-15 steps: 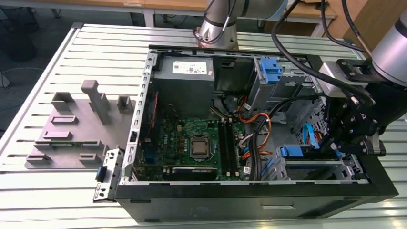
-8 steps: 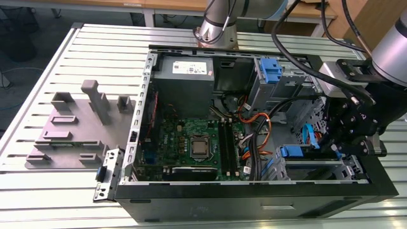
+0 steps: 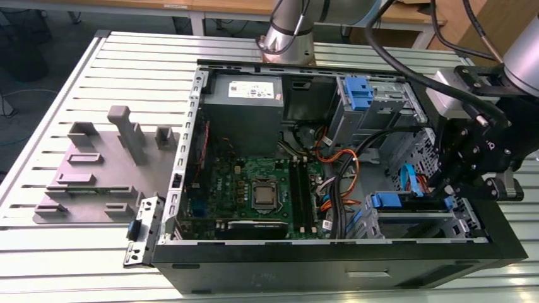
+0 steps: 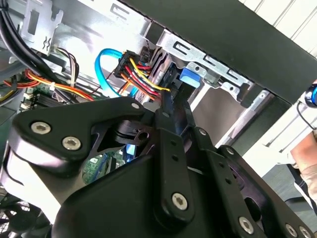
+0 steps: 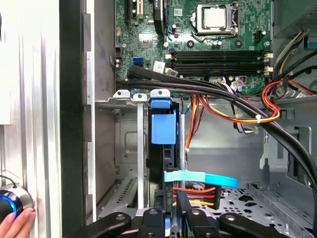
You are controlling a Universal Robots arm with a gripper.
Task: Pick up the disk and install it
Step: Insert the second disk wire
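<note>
The robot's claw [image 3: 440, 189] is at the top of the open computer case [image 3: 337, 268], on the exterior view's right, at the near corner. There it reaches towards a metal slot [image 5: 124, 94] made for drives.

The disk [image 5: 162, 130] is in that slot. It stands on its thin edge, and its blue plastic rails face the camera in the first wrist view. It probably stands this way so it can slide straight in between the slot's walls.

In both wrist views the claw's two fingers [image 5: 181, 213] sit very close together, right at the disk's back end. The claw is not yet closed on the disk there. Holding the back end would keep the rest of the disk free to go into the slot.

A light blue cable [image 5: 198, 177] and a bunch of red, orange and yellow wires [image 5: 195, 192] lie just beside the disk. They look like the plugs meant for it.

Farther in is the green board [image 3: 252, 183], and the grey power box [image 3: 244, 95] sits at the far side. A bare blue bracket [image 3: 358, 91] waits in another slot, to the right of the power box.

A person's hand [image 5: 15, 225] rests by a round knob with a blue glow [image 5: 7, 206], perhaps so the robot can be stopped fast.
</note>
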